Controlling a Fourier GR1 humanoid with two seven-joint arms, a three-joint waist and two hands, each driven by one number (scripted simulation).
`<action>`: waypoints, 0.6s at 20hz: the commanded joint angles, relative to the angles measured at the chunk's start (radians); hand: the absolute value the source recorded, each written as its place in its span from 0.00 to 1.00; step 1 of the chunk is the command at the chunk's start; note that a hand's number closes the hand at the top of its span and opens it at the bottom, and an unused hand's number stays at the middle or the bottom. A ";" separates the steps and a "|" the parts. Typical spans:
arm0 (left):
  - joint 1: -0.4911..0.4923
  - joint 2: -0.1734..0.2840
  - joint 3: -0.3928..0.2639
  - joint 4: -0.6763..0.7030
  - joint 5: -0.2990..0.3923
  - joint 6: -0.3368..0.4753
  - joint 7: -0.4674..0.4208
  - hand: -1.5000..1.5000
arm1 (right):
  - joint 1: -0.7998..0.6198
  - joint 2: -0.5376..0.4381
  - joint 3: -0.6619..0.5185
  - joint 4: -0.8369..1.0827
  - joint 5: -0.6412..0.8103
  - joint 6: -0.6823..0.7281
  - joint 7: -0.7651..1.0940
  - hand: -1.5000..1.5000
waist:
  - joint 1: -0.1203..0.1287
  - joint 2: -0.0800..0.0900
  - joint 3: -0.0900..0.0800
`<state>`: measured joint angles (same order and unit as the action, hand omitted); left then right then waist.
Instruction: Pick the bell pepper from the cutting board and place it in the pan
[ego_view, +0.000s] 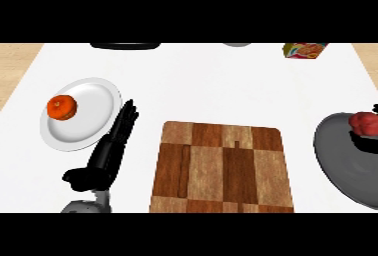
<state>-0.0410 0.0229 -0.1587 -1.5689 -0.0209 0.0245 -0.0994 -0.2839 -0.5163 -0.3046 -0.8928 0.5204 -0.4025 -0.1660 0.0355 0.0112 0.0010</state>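
Desk (221, 85): white top, filling most of the head view; pale wood surface showing past its left and right edges.

Cutting board (221, 170): wooden, patched in light and dark brown blocks, lying low at centre and running down to the lower edge. Nothing rests on it.

Pan (343, 165): dark grey, round, at the right edge, cut off by the frame; just beside the board's right side.

Plate (85, 117): white, round, at the left, holding an orange fruit-like item (62, 107) near its left rim.

Left hand (111, 150): black, on a grey forearm entering from the lower left, between plate and board. Fingers straight and together, pointing up the desk, thumb stuck out to the left; holds nothing.

Bell pepper (364, 121): red, held in the right hand over the pan near its upper rim at the right edge of view, partly cropped.

Carton (304, 50): yellow and orange packet at the far right of the desk.

Dark object (125, 45): flat shape at the far edge, cropped, kind unclear.

Grey object (237, 44): small sliver at the far edge, cropped.

Right hand: black, partly visible at the right edge, by the pepper.
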 joint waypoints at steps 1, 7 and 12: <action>-0.001 -0.022 -0.016 0.015 -0.010 0.015 -0.011 0.50 | -0.086 -0.010 0.065 0.168 0.015 0.166 0.008 0.00 | 0.006 0.001 0.001; -0.005 -0.008 0.000 0.027 -0.028 0.016 -0.021 0.50 | -0.273 -0.020 -0.026 0.448 -0.067 0.202 -0.208 0.00 | -0.006 -0.002 0.002; 0.002 0.008 0.023 -0.038 0.009 0.004 0.043 0.50 | -0.237 0.016 -0.154 0.392 -0.217 0.180 -0.383 0.00 | -0.019 -0.007 0.002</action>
<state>-0.0404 0.0352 -0.1339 -1.5641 -0.0063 0.0099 -0.1022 -0.5140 -0.5087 -0.3891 -0.5162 0.3855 -0.2345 -0.4341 0.0275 0.0087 0.0031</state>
